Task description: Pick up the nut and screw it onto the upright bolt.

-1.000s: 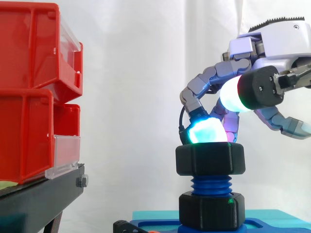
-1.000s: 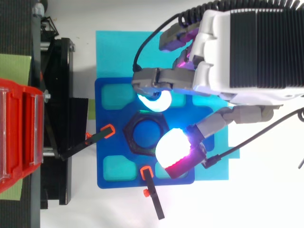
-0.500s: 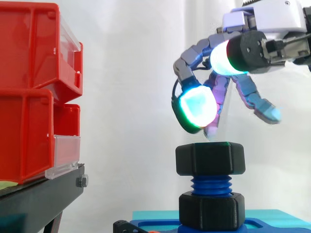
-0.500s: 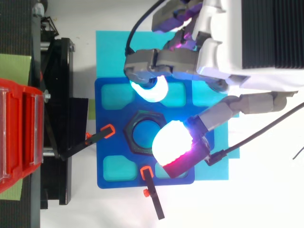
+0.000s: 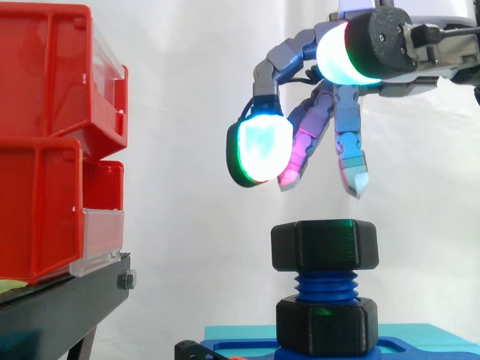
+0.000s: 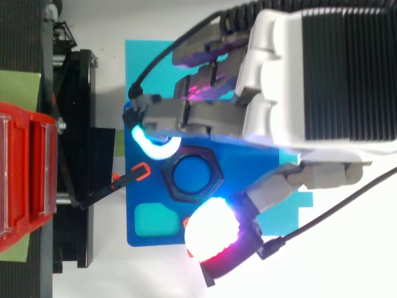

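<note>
Lab: white curtain (image 5: 187,112), red bins (image 5: 45,112), black stand (image 5: 67,307).

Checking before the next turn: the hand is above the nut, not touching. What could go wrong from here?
1. The nut sits at the top of the bolt, with bare thread down to the black hex piece. It may be barely engaged, so a sideways nudge could tilt it.
2. The hand's fingers hang spread, one pad left of the nut in the side view. Coming down, one could land on its top face instead of its sides.
</note>
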Available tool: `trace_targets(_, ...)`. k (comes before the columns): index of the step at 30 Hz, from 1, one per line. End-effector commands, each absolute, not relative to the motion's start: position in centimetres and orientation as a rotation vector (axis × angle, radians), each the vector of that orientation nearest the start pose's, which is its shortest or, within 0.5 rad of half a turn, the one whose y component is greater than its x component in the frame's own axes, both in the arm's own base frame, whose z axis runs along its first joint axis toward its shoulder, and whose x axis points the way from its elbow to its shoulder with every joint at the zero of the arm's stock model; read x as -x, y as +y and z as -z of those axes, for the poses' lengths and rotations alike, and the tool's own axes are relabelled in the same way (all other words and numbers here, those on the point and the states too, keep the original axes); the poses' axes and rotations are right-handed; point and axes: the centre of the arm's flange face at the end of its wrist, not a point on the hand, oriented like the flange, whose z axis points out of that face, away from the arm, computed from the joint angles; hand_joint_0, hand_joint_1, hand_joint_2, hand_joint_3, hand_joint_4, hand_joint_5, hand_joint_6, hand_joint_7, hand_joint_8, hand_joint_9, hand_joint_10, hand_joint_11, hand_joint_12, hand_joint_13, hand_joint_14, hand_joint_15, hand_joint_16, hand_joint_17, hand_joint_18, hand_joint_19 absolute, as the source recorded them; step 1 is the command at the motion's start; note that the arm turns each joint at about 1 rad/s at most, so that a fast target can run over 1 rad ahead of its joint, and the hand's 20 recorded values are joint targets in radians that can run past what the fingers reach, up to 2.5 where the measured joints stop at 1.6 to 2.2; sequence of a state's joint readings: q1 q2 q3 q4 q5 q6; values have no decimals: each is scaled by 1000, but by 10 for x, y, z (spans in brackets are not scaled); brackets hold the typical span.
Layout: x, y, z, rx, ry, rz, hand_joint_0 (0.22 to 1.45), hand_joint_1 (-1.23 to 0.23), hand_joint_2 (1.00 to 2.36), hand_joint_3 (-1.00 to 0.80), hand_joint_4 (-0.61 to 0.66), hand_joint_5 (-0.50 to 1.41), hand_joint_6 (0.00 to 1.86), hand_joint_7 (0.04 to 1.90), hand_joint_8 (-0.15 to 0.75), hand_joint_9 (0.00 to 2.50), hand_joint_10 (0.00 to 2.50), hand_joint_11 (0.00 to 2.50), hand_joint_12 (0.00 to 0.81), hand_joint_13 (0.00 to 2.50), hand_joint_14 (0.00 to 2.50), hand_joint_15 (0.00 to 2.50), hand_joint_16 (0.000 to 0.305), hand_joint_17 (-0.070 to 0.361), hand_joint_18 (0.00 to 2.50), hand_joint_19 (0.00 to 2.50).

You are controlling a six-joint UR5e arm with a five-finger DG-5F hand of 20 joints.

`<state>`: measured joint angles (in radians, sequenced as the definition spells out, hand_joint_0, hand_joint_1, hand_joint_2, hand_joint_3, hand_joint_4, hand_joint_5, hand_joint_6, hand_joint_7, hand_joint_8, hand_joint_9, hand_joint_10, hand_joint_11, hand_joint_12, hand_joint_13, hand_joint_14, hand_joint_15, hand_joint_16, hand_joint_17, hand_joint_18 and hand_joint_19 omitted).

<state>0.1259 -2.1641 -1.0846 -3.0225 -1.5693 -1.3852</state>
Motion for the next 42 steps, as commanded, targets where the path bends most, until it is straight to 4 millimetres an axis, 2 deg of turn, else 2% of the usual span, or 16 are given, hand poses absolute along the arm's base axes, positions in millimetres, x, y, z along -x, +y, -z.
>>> trace_targets(1, -741, -31, -366, -48, 1559, -254, 521, -290, 1000, -500, 221, -44, 503, 840, 236, 1422, 7, 180, 199, 904, 0, 7, 24, 53, 667, 194)
trace_targets(3, -741, -24, -354, -56, 1551, -259, 519, -289, 1000, -500, 215, -47, 503, 828, 222, 1381, 7, 162, 205, 873, 0, 0, 24, 54, 647, 190)
trace_targets(6, -742, -20, -348, -70, 1538, -262, 512, -283, 1000, -500, 212, -56, 503, 783, 217, 1288, 4, 99, 215, 803, 0, 0, 24, 55, 574, 155)
trace_targets(9, -742, -17, -348, -77, 1538, -260, 505, -281, 1000, -500, 202, -65, 502, 735, 211, 1075, 0, 0, 205, 645, 0, 0, 22, 50, 366, 0)
trace_targets(12, -741, -15, -347, -77, 1544, -259, 496, -278, 1000, -500, 191, -76, 502, 670, 181, 764, 0, 0, 214, 447, 0, 0, 21, 47, 110, 0)
trace_targets(17, -741, -13, -345, -74, 1549, -260, 486, -272, 1000, -500, 185, -97, 501, 628, 163, 554, 0, 0, 232, 309, 0, 0, 24, 55, 0, 0)
trace_targets(22, -741, -13, -342, -72, 1564, -257, 482, -268, 1000, -500, 180, -105, 501, 620, 168, 490, 0, 0, 242, 274, 0, 0, 25, 57, 0, 0)
trace_targets(26, -742, -13, -332, -73, 1584, -254, 477, -266, 1000, -500, 184, -110, 501, 628, 176, 453, 0, 0, 251, 252, 0, 0, 26, 58, 0, 0)
trace_targets(42, -739, -6, -329, -63, 1614, -257, 468, -295, 1000, -500, 195, -114, 501, 625, 168, 405, 0, 0, 242, 143, 0, 0, 27, 60, 0, 0)
